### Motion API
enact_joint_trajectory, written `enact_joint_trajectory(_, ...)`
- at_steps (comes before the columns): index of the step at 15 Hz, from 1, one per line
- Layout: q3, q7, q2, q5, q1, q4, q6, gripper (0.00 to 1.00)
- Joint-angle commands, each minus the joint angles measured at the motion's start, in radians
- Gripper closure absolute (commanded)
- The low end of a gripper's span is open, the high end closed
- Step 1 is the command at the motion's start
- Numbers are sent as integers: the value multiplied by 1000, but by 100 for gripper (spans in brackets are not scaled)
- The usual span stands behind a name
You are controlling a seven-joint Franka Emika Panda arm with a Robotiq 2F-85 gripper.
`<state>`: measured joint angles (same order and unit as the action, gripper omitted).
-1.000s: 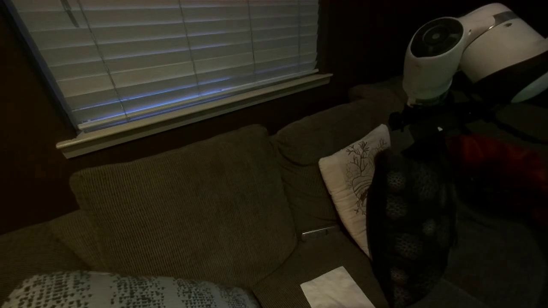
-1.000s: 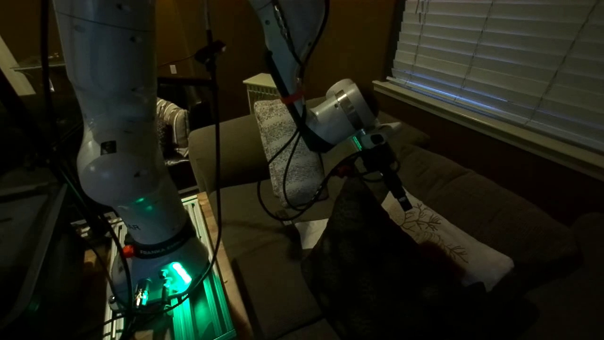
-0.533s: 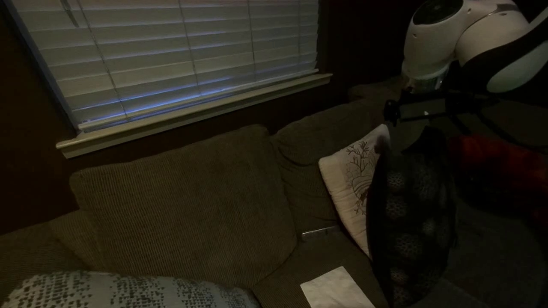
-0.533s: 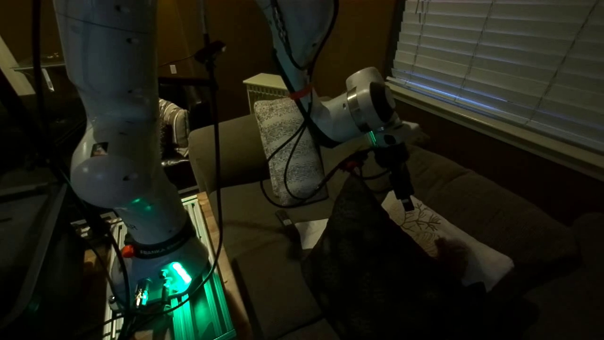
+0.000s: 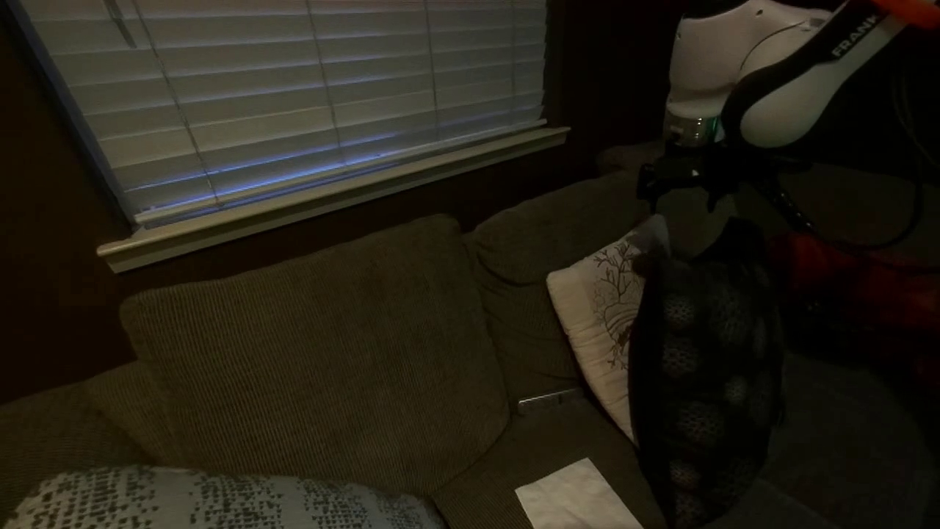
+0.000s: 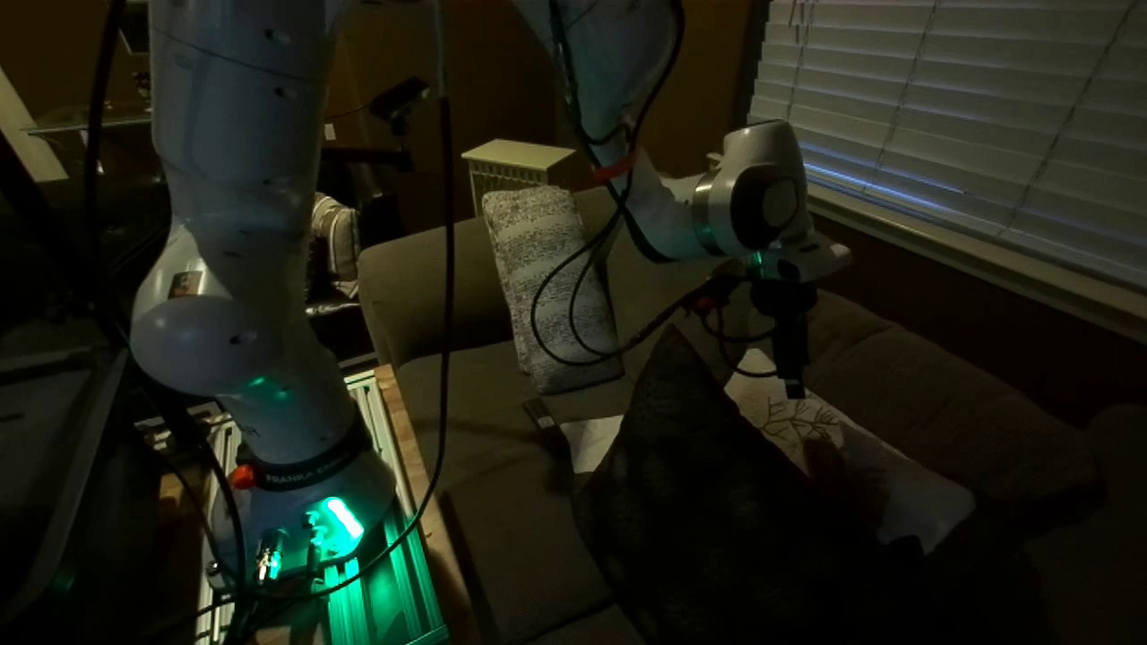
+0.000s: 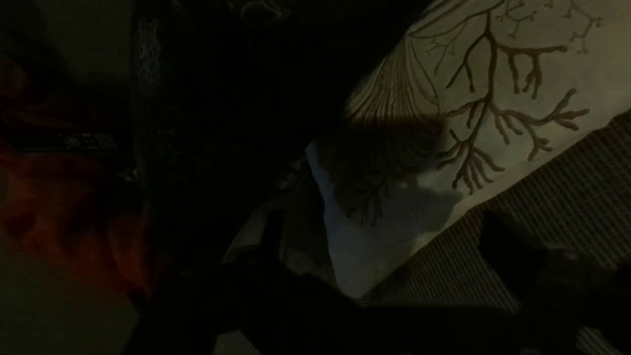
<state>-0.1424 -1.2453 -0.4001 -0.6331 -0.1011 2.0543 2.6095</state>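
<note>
Here, in dim light, an exterior view begins at its left with a speckled pillow (image 5: 220, 503) in the lower corner, and behind it stands the back of a brown sofa (image 5: 316, 345) below white window blinds (image 5: 316, 95). Farther right, a slim object (image 5: 547, 400) with a bright edge, too dark to identify, lies near the sofa back, and a white sheet (image 5: 576, 492) rests flat on the seat. Next comes a white pillow (image 5: 587, 301) printed with dark branches, tilted and partly hidden by a dark pillow (image 5: 705, 389) with pale round motifs that stands on edge just beside it. Above the white pillow's top corner hangs the gripper (image 5: 679, 202), unclasped, its jaws spread well apart; whether it touches either pillow cannot be told. The white arm (image 5: 723, 66) reaches in from the upper right, and red cloth (image 5: 859, 279) lies past the dark pillow at the far right. In the wrist view, the red cloth is leftmost, then the dark pillow, then the white pillow, seen between the two fingers (image 7: 512, 251), with the sofa's ribbed fabric at the right.
</note>
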Motion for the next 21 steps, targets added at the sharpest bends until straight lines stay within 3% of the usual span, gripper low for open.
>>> enact_joint_trajectory(1, -17, 114, -113, 146, 31, -156, -80, 0)
enact_joint_trajectory(13, -30, 387, -419, 412, 46, -549, -230, 0)
enact_joint_trajectory(21, -31, 466, -572, 534, 41, -736, -268, 0)
